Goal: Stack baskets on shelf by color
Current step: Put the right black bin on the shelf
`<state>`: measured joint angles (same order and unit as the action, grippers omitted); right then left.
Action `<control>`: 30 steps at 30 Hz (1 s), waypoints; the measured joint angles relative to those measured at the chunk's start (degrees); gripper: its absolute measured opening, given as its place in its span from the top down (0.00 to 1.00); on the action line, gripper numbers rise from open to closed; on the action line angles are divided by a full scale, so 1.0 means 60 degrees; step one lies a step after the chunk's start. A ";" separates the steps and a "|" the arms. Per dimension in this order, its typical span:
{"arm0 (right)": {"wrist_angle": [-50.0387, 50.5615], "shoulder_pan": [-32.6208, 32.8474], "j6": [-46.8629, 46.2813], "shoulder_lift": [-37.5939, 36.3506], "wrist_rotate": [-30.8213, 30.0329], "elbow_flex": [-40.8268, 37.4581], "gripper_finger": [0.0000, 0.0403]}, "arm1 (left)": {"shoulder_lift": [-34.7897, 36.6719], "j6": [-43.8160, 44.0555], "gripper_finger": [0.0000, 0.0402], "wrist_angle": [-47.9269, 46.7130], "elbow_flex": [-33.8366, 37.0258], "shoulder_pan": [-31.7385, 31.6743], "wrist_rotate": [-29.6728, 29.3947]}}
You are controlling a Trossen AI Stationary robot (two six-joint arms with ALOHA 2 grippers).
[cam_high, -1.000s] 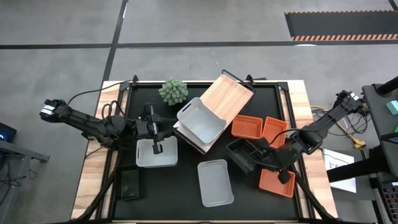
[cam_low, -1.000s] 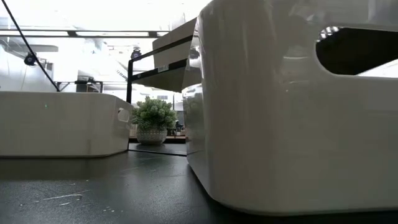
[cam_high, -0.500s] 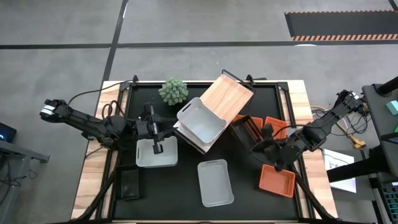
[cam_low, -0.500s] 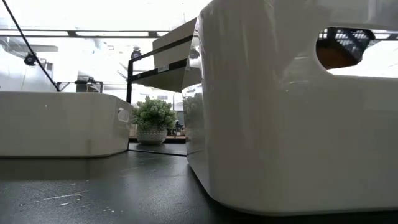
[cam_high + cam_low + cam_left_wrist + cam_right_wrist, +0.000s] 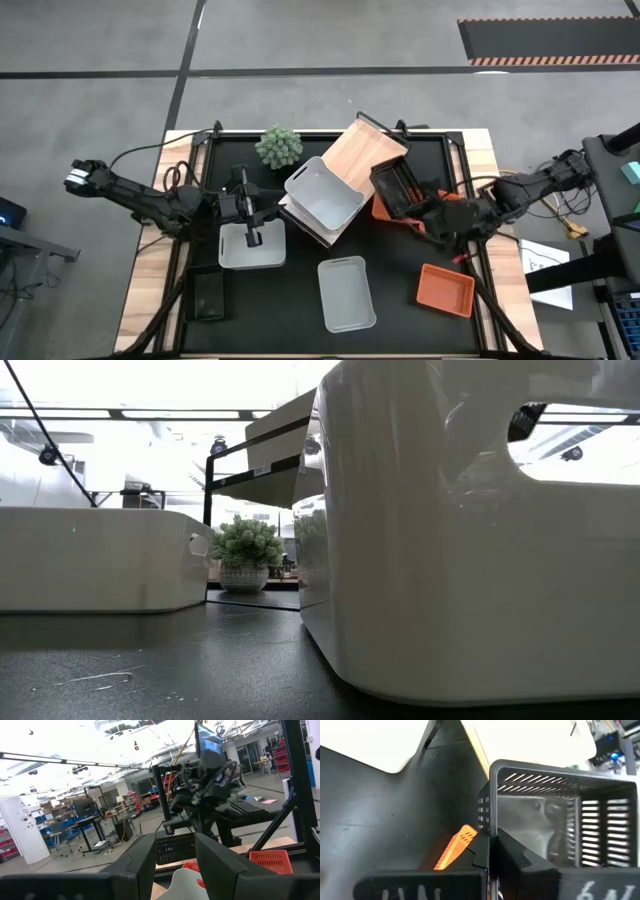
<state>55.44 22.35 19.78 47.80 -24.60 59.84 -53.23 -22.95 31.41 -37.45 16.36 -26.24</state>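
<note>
My right gripper is shut on a black slatted basket, which it holds raised just right of the light-wood shelf. A white basket sits on the shelf's near end. My left gripper hangs open above another white basket, which rests on the table, and nothing is between its fingers. A third white basket lies near the front. One orange basket lies at the near right. Others show behind the black basket. My right gripper holds the black basket by the top edge of one side wall, with one finger inside the basket and one outside. The fingers slant down toward the shelf. The basket is lifted clear of the table and tipped, its opening turned toward the wrist camera.
A small green plant stands at the far left of the black tabletop. A flat black object lies near the front left corner. In the low view the nearest white basket blocks most of the right side.
My right gripper has risen and moved toward the table's far edge and the shelf, turning as it went. The black basket has come up off the table with it and tipped. The orange basket at the near right, which the arm covered before, now shows whole.
</note>
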 joint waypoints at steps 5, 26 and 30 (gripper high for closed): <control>0.0006 -0.1585 0.1092 0.0233 0.1289 0.0596 0.98 | 0.0000 -0.0057 0.70 0.0024 -0.0004 0.0000 0.0000; 0.0014 -0.8028 0.7689 0.3384 0.6957 0.2321 0.98 | 0.0007 -0.0082 0.70 0.0183 0.0004 -0.0003 0.0000; 0.0015 -0.8495 0.8314 0.3819 0.7610 0.2338 0.98 | 0.0004 -0.0084 0.70 0.0185 0.0000 0.0000 0.0000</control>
<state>55.53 -28.62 69.66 70.71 21.06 73.87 -53.21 -23.45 32.52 -37.45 16.36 -26.24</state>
